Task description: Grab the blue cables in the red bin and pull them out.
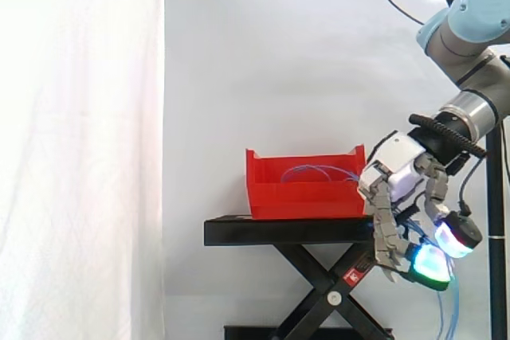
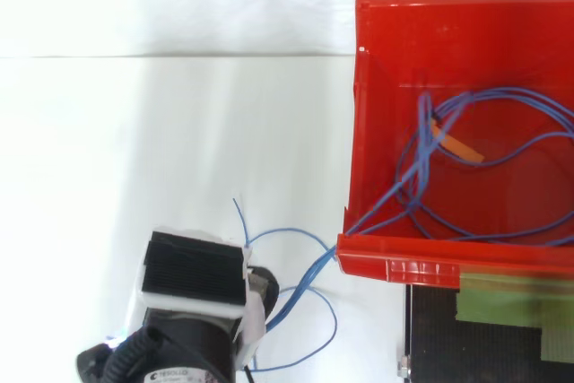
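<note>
The red bin [image 1: 303,197] stands on the black stand [image 1: 279,231]; its near corner is the one over which cable runs out [image 2: 359,253]. Loops of thin blue cables [image 2: 417,177] lie inside it, and a loop rises just above the rim in the side view [image 1: 312,170]. Several strands run over the bin's corner and out to my hand [image 2: 197,271]. In the side view my hand [image 1: 394,169] hangs to the right of the bin, below its rim. The fingers are curled on the blue cables, and cable ends [image 1: 446,312] trail down beneath the glowing fingertips.
A small orange tag [image 2: 453,143] sits on the cables inside the bin. Green tape [image 2: 511,298] lies on the stand top beside the bin. The stand's black scissor legs [image 1: 319,276] are below. A white curtain hangs behind.
</note>
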Tool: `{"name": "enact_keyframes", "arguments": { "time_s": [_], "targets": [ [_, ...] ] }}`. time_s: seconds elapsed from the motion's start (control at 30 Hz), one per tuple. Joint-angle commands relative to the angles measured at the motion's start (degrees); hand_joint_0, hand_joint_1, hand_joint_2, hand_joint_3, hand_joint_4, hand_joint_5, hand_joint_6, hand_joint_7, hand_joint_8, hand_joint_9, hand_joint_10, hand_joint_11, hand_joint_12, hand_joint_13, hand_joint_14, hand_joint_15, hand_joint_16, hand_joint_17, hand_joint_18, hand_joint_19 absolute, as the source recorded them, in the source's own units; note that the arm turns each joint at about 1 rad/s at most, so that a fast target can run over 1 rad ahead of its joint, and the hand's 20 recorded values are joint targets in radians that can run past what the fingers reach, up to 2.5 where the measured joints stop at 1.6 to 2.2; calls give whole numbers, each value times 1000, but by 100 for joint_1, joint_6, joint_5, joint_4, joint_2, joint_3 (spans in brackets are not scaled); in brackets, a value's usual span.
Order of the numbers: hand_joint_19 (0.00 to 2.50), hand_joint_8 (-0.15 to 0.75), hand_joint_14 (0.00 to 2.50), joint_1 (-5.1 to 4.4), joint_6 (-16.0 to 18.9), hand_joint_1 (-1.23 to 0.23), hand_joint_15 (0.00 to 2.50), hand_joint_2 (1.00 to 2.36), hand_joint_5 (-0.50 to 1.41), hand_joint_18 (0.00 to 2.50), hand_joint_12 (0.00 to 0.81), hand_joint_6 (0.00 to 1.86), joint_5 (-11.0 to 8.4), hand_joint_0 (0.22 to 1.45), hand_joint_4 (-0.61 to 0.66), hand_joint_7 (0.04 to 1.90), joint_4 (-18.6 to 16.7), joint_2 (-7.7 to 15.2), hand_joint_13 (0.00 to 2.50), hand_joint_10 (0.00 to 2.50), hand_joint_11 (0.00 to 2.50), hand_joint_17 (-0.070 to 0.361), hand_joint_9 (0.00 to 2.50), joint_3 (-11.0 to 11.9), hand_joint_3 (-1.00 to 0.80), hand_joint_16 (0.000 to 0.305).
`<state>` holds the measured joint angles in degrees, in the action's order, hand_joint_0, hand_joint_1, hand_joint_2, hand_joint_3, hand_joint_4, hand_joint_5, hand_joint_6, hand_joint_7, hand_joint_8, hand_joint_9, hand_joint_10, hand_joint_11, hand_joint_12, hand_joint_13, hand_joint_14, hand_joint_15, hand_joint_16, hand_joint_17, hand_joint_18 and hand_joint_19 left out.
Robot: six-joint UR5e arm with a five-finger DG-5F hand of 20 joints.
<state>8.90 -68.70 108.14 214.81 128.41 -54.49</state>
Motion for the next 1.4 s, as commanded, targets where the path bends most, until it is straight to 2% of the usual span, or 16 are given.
{"name": "enact_keyframes", "arguments": {
  "time_s": [0.0, 0.27, 0.4, 0.47, 0.5, 0.57, 0.6, 0.73, 0.83, 1.0, 1.07, 1.1, 1.13, 1.2, 1.23, 1.37],
  "targets": [
    [711, 281, 21, -38, 5081, -901, 513, 1000, 928, 734, 356, 420, -12, 917, 182, 847, 237, 0, 791, 30, 873, 111, 1104, 0, -1000, 49],
    [711, 286, 21, -82, 6233, -900, 517, 1000, 927, 733, 355, 424, -21, 918, 182, 836, 281, 0, 791, 30, 873, 111, 1103, 0, -1000, 49],
    [711, 285, 22, -108, 7094, -900, 516, 1000, 927, 733, 357, 422, -100, 918, 189, 844, 307, 0, 791, 32, 870, 111, 1102, 0, -1000, 49],
    [711, 282, 21, -126, 7463, -901, 513, 1000, 928, 733, 357, 422, -179, 917, 188, 846, 360, 0, 793, 32, 876, 111, 1102, 0, -1000, 49],
    [711, 284, 22, -161, 7894, -901, 518, 1000, 928, 733, 355, 420, -311, 917, 190, 848, 439, 0, 790, 31, 886, 111, 1104, -9, -1000, 49],
    [711, 286, 21, -178, 8149, -900, 517, 1000, 928, 732, 354, 419, -407, 918, 189, 848, 465, 0, 791, 30, 870, 111, 1105, -9, -1000, 49],
    [711, 285, 20, -222, 8703, -900, 509, 1000, 927, 732, 356, 420, -680, 918, 189, 846, 483, 0, 792, 29, 875, 111, 1104, -9, -1000, 49],
    [703, 283, 21, -301, 9485, -900, 513, 1000, 928, 732, 356, 419, -1102, 918, 182, 848, 492, 0, 791, 30, 876, 112, 1104, -9, -1000, 50],
    [711, 283, 22, -372, 9995, -900, 517, 1000, 927, 734, 355, 421, -1163, 917, 182, 845, 492, 0, 791, 30, 875, 111, 1104, -9, -1000, 50],
    [709, 284, 23, -433, 10548, -901, 517, 1000, 926, 732, 355, 422, -1163, 916, 189, 846, 483, 0, 793, 30, 873, 112, 1104, -9, -1000, 50],
    [711, 283, 21, -477, 10882, -901, 518, 1000, 928, 731, 355, 421, -1251, 916, 189, 847, 474, 0, 793, 30, 876, 111, 1104, -9, -1000, 49],
    [709, 286, 20, -495, 10988, -901, 513, 1000, 927, 732, 357, 421, -1339, 916, 188, 847, 474, 0, 794, 29, 874, 111, 1104, -9, -1000, 49],
    [711, 286, 22, -530, 11137, -902, 521, 1000, 928, 732, 357, 420, -1585, 916, 189, 848, 474, 0, 793, 30, 874, 111, 1104, -9, -1000, 49],
    [711, 281, 22, -556, 11207, -901, 513, 1000, 927, 733, 357, 422, -1770, 917, 189, 846, 465, 0, 793, 29, 868, 111, 1105, -9, -1000, 49],
    [711, 282, 21, -592, 11304, -901, 513, 1000, 927, 733, 357, 422, -2025, 917, 189, 846, 430, 0, 794, 29, 875, 111, 1105, 0, -1000, 50],
    [711, 283, 22, -662, 11436, -901, 520, 1000, 927, 732, 358, 421, -2473, 917, 182, 847, 351, 0, 793, 30, 876, 111, 1104, 0, -1000, 50]
  ]
}}
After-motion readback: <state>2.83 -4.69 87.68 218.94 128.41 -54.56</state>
